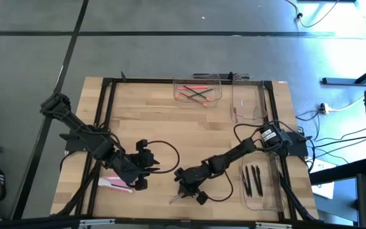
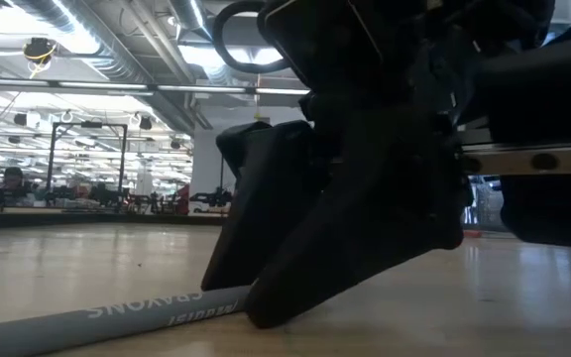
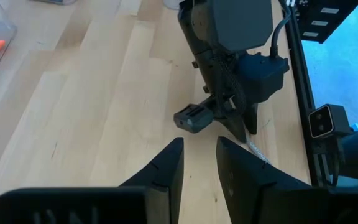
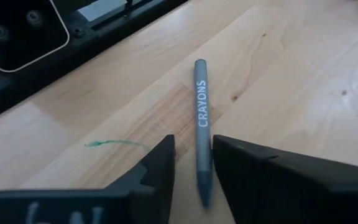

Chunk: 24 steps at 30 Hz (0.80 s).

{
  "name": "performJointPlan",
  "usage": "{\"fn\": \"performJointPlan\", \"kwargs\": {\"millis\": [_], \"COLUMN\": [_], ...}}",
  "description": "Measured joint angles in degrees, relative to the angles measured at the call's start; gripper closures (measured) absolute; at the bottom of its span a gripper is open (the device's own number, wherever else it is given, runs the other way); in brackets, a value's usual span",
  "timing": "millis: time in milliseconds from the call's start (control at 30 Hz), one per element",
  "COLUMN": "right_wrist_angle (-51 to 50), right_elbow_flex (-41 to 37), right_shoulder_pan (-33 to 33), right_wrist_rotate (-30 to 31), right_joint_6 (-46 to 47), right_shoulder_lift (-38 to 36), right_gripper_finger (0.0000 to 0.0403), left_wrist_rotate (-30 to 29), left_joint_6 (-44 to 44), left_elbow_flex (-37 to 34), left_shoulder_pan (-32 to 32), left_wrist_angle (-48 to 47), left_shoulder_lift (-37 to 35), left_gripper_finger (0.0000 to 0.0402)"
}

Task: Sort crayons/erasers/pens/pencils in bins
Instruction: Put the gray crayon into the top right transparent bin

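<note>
A grey crayon (image 4: 201, 106) lettered CRAYONS lies flat on the wooden table near its front edge (image 1: 175, 199) (image 2: 117, 317). My right gripper (image 4: 193, 168) (image 1: 184, 191) is down at the table, slanting from the right, open, with a finger on either side of the crayon's pointed end. My left gripper (image 3: 199, 163) (image 1: 146, 166) hangs open above the table to the left, holding nothing. A pink eraser (image 1: 114, 184) lies flat near the left arm. Three clear bins stand at the far edge and on the right. My right gripper straddles the crayon's pointed end (image 4: 204, 180), its fingers slanting down and lying along the crayon. One finger (image 4: 229, 168) stands right beside the crayon, and a gap shows on the other side. Whether that finger touches it, I cannot tell. The crayon lies flat on the table.
The far bin (image 1: 199, 91) holds red and green sticks. A second bin (image 1: 250, 102) stands to its right. A third (image 1: 259, 181) at the near right holds dark pens. Black frame bars (image 1: 107, 114) edge the table. A green mark (image 4: 107, 144) is on the wood.
</note>
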Motion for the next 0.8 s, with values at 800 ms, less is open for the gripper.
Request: {"fn": "performJointPlan", "kwargs": {"millis": [800], "right_wrist_angle": [-0.13], "right_elbow_flex": [-0.07], "right_shoulder_pan": [-0.66], "right_wrist_rotate": [0.97], "right_joint_6": [0.94], "right_shoulder_lift": [0.22], "right_gripper_finger": [0.0371], "left_wrist_rotate": [-0.04], "left_joint_6": [-0.07], "left_elbow_flex": [0.0], "left_shoulder_pan": [0.0], "left_wrist_angle": [-0.02], "left_shoulder_lift": [-0.02], "left_gripper_finger": [0.0312]}}
